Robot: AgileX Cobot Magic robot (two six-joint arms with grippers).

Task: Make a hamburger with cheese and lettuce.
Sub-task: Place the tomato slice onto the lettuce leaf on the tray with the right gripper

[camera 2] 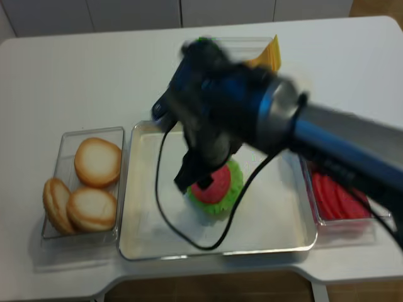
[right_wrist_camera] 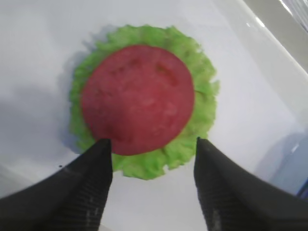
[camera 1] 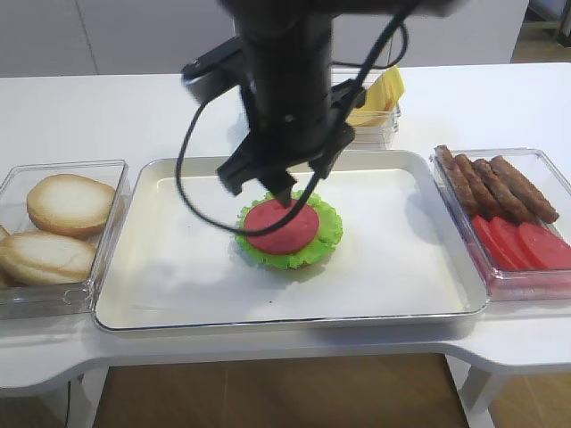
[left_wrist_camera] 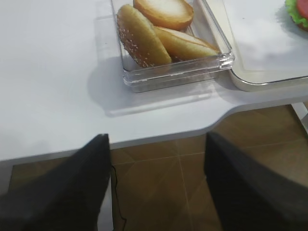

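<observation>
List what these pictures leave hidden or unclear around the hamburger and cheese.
- Cheese: mostly behind the right arm in the realsense view; slice count unreadable.
- Hamburger: its bun is covered by lettuce and the red slice.
- Right gripper: blurred in the realsense view.
- Left gripper: only dark fingers show.
</observation>
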